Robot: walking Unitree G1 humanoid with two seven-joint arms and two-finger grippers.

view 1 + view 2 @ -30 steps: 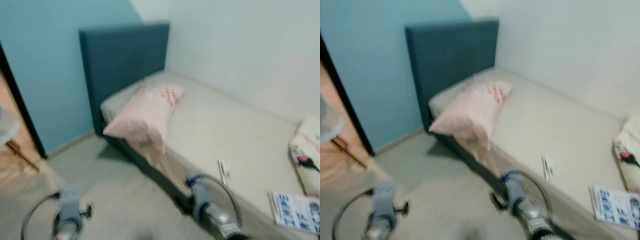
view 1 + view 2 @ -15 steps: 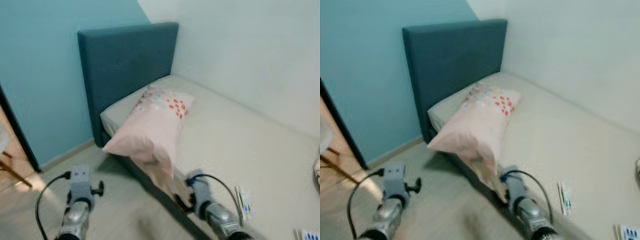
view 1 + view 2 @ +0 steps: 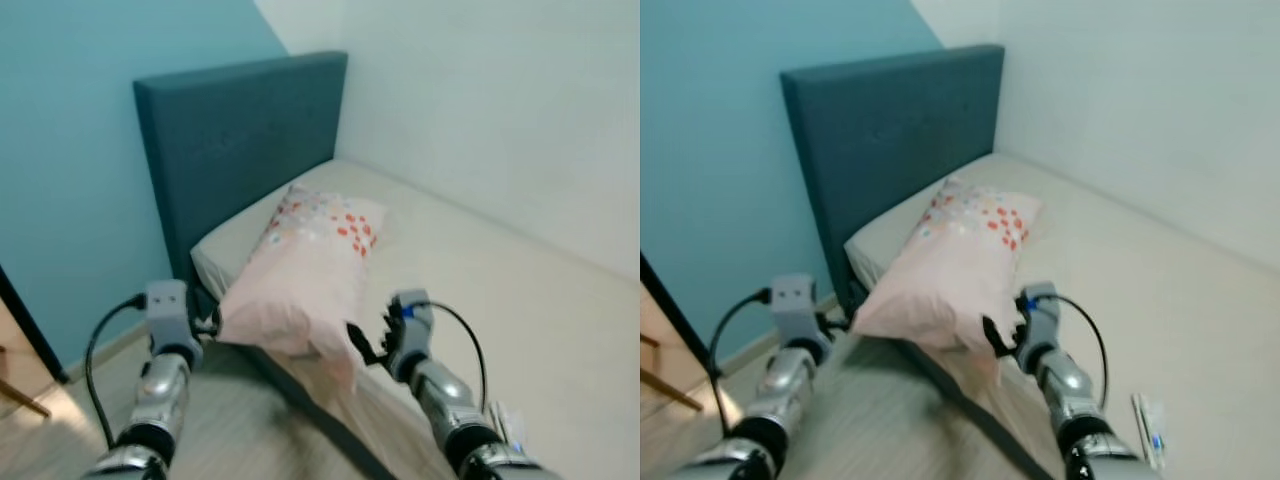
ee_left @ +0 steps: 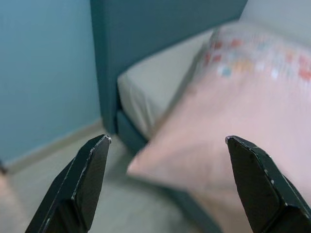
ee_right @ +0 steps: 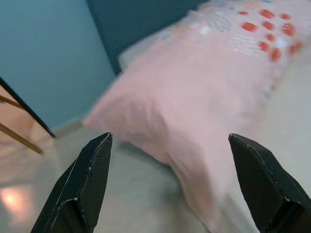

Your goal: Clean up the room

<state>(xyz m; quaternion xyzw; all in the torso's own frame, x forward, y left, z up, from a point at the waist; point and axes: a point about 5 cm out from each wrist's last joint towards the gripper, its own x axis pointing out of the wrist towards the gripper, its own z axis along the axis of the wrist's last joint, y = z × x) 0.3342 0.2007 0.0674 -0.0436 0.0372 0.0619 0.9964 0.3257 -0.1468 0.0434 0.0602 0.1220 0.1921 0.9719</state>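
Pillow (image 3: 305, 275), soft, pink, dotted

Small packet (image 3: 1148, 432) on the bed (image 3: 1180, 300), lower right: markings too small to read. Bed cut off by right frame edge. Pillow (image 4: 233, 131) blurred in both wrist views. Wooden legs (image 3: 660, 385) at left edge cut off, object unidentifiable.

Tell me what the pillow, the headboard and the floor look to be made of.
Pink pillow with red dots: soft woven fabric over loose filling, judging by its sagging, creased corner hanging off the mattress edge. Dark teal headboard: apparently upholstered in matte cloth; faint button dimples show. Pale grey floor: looks like smooth laminate or vinyl planks, with a slight sheen; blur leaves it open.
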